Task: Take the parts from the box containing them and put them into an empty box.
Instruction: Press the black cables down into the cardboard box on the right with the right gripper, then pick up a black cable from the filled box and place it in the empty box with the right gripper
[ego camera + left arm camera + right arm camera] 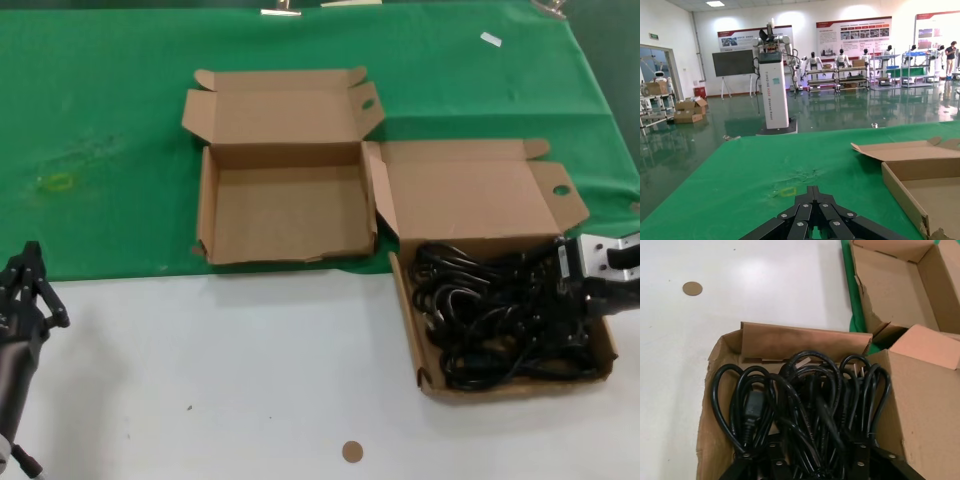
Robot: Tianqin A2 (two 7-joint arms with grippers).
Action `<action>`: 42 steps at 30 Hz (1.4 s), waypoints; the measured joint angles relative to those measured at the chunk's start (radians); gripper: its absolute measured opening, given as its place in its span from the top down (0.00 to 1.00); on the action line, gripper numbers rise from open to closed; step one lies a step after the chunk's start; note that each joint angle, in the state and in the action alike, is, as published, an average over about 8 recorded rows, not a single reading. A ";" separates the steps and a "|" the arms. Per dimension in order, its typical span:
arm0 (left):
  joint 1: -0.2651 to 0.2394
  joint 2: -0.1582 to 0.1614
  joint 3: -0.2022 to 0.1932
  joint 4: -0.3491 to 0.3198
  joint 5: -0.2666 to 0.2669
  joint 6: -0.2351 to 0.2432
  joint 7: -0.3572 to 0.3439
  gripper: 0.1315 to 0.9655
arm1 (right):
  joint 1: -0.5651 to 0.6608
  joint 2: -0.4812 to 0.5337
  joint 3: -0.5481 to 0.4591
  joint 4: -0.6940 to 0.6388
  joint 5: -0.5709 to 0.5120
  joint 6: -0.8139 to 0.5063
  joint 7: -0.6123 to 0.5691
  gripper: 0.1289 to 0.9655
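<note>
The parts, black power cords [490, 320] in loose coils, fill the box containing them [515, 385] at the right. My right gripper [565, 300] is low over that box's right side. In the right wrist view it is open [812, 460], its spread fingers [860, 452] down among the cords [805, 395] inside the tray [800, 340]. The empty box [285, 215] stands open to the left of it and also shows in the right wrist view [900, 290] and the left wrist view [935, 185]. My left gripper [30, 265] is shut and parked at the near left [813, 191].
A green cloth [110, 120] covers the far half of the table and the near half is white [220, 370]. A small brown disc [351, 451] lies near the front edge. A yellow mark [57, 182] is on the cloth at the left.
</note>
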 joint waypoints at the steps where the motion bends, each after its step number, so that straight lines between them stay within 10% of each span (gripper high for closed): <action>1: 0.000 0.000 0.000 0.000 0.000 0.000 0.000 0.99 | -0.001 -0.001 0.002 0.000 -0.003 -0.002 0.001 0.54; 18: 0.000 0.000 0.000 0.000 0.000 0.000 0.000 0.99 | -0.013 0.017 0.034 0.045 -0.027 -0.048 0.039 0.91; 42: 0.000 0.000 0.000 0.000 0.000 0.000 0.000 0.99 | 0.172 -0.031 0.034 0.081 -0.082 -0.168 0.110 0.96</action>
